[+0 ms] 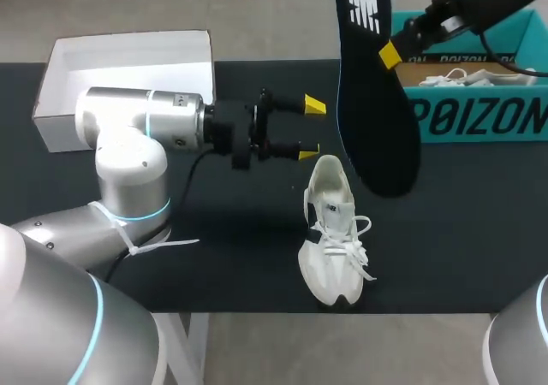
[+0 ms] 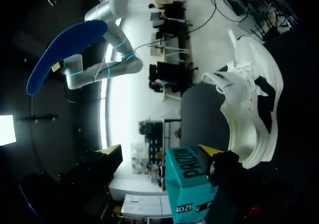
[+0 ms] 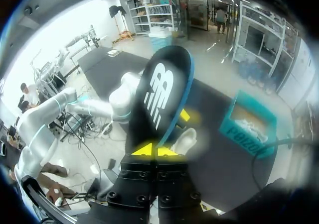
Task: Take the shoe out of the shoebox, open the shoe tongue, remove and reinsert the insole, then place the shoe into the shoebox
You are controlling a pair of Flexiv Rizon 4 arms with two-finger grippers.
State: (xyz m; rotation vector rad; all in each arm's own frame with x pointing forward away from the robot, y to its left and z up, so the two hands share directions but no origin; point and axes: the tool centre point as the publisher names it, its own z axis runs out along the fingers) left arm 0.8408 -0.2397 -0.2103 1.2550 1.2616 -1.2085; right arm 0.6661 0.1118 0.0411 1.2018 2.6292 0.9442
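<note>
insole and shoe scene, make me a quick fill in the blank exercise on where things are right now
1. The right gripper is shut on a dark ____, which it holds in the air above the table.
2. The white shoe lies on the black ____, outside the teal shoebox.
3. The left gripper, beside the shoe, has its fingers ____.

Missing words: insole; table; open

Lab, robot arm [image 1: 128, 137], black table [image 1: 462, 231]
</note>
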